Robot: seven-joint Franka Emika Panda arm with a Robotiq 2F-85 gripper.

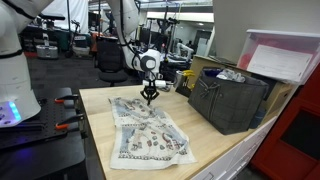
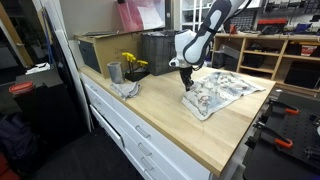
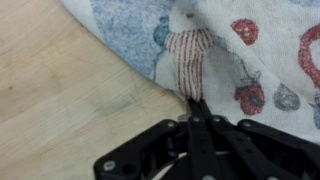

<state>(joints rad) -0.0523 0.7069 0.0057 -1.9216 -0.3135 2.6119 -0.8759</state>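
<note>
Wood-grain desk (image 3: 60, 90) at the left of the wrist view, bare up to the curved hem. Printed cloth (image 3: 250, 50) across the upper centre and right, lying flat on the desk. At lower centre, fingers (image 3: 197, 118) closed right down, tips meeting on the hem just below a red-striped patch, with a thin fold of fabric apparently nipped between them, drawn in towards the tips. Judged as the grasp step: edge pinched, nothing raised yet. Next calls for a slow, straight lift with a firm pinch, since so small a bite may slip. In both exterior views, fingers (image 1: 148, 97) (image 2: 186, 86) pointing straight down onto one edge of the cloth (image 1: 150, 138) (image 2: 225, 90), remainder spread away across the desk; dark bin (image 1: 228, 100) well apart at the right in the first, at the back left in the second.
</note>
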